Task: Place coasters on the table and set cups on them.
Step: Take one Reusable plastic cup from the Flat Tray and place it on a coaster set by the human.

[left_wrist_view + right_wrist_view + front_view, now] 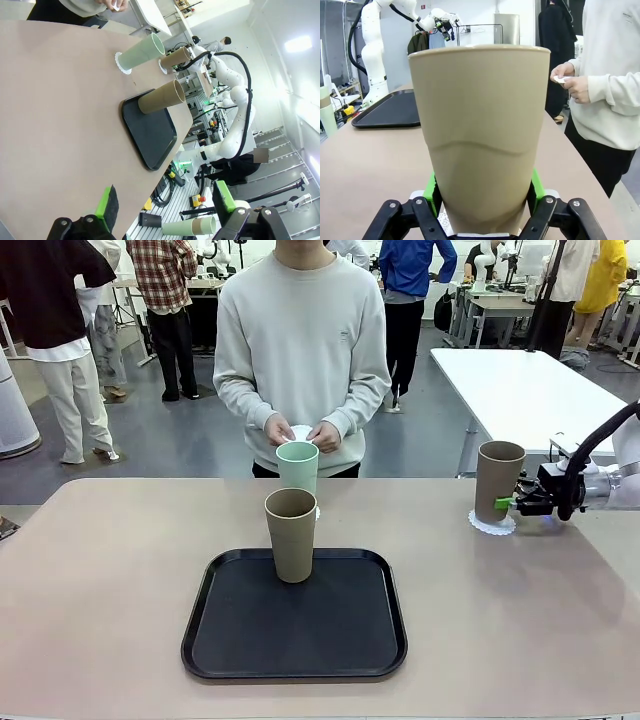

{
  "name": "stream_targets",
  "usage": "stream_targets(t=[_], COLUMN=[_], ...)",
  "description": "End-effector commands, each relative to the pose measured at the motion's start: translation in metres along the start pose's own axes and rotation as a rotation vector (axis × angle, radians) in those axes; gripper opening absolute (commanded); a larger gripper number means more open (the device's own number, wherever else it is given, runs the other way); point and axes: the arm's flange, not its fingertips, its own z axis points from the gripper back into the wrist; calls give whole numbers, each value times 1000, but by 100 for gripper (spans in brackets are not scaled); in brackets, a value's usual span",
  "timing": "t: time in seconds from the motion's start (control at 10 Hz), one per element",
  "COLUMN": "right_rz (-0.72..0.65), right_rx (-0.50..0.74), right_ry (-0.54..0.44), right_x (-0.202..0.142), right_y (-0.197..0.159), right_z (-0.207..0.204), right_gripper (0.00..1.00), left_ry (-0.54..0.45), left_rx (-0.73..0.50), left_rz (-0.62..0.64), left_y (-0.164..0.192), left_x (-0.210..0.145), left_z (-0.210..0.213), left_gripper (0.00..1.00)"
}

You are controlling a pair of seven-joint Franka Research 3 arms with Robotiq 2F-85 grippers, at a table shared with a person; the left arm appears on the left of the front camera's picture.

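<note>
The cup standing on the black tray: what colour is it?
The cup is tan-brown; front view shows it best.

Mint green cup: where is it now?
Front view: the mint green cup stands on a coaster, centre, just beyond the black tray, before the person.

A robotics lab in an open hall: a white jointed robot arm (pixel 372 50) rises beside the edge of the wide beige matte tabletop (pixel 100 570), a glossy white rectangular table (pixel 530 390) stands beyond its far right corner, and people (pixel 165 300) stand about on the grey floor (pixel 180 440).
</note>
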Motion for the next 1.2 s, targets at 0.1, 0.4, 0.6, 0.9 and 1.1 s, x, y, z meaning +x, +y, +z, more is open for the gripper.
stream_targets(t=[0.1, 0.4, 0.6, 0.9, 1.1], right_rz=[-45, -71, -84, -96, -103], right_rx=[-11, -12, -20, -24, -23], right_ry=[-21, -3, -4, -4, 4], right_x=[3, 1, -5, -11, -12], right_y=[-6, -1, -2, -1, 2], right_z=[1, 0, 2, 6, 5], right_gripper=[81, 81, 81, 81, 81], left_ry=[2, 2, 2, 2, 2], left_rx=[-2, -2, -2, -2, -2], left_rz=[-3, -3, -3, -3, -3], left_y=[-2, -2, -2, -2, -2], left_x=[-1, -1, -1, -1, -1], left_z=[2, 2, 2, 2, 2], left_gripper=[100, 100, 100, 100, 100])
